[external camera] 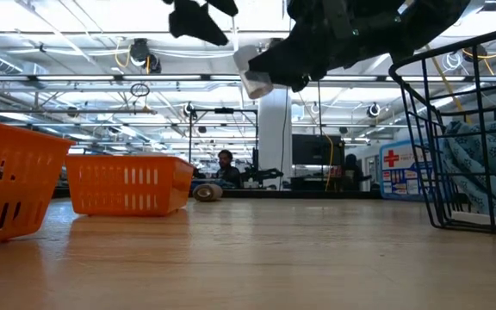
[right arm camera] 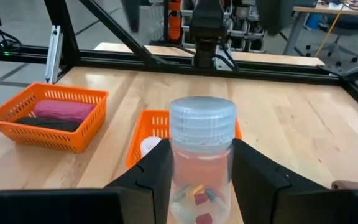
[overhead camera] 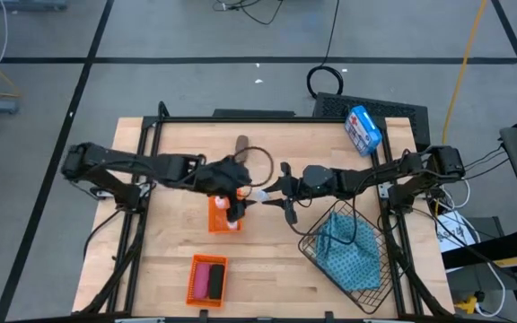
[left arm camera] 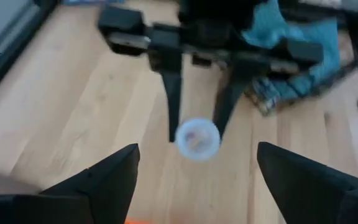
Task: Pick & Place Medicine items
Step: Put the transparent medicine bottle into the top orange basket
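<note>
Both arms reach in from the table sides & meet near the middle, raised off the surface. Right gripper (overhead camera: 263, 196) points toward the left arm, fingers (right arm camera: 157, 177) clamped on either side of a clear white-capped vial (right arm camera: 202, 158). Left gripper (overhead camera: 238, 199) faces it just beside, fingers (left arm camera: 114, 171) spread wide apart w/ nothing between them.

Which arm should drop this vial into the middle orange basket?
Probably the left: it's coming in to take the vial from the right gripper, just beside the orange basket. The left gripper is open, empty.
</note>
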`<state>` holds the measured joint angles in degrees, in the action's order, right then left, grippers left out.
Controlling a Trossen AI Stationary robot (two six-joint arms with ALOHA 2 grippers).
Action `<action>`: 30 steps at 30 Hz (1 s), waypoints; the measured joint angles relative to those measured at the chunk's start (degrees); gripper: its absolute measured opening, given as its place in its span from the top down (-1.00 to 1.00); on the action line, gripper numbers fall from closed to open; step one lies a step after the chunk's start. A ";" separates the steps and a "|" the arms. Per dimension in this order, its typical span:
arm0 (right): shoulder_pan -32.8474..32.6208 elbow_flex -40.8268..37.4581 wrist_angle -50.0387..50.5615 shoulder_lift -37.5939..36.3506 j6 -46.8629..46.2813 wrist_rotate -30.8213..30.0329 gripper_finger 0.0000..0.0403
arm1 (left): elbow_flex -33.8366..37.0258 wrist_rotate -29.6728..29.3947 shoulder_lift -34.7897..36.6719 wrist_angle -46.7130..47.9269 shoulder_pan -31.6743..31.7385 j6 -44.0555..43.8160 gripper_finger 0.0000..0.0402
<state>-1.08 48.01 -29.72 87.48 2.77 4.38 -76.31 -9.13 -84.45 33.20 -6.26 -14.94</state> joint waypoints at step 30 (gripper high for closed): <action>-0.52 0.00 0.90 0.00 0.06 0.20 0.39 | -10.61 1.14 -11.88 7.87 0.61 15.99 -0.53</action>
<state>-1.61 48.01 -28.82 87.48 2.83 4.59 -86.92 -7.99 -96.33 41.07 -5.65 1.05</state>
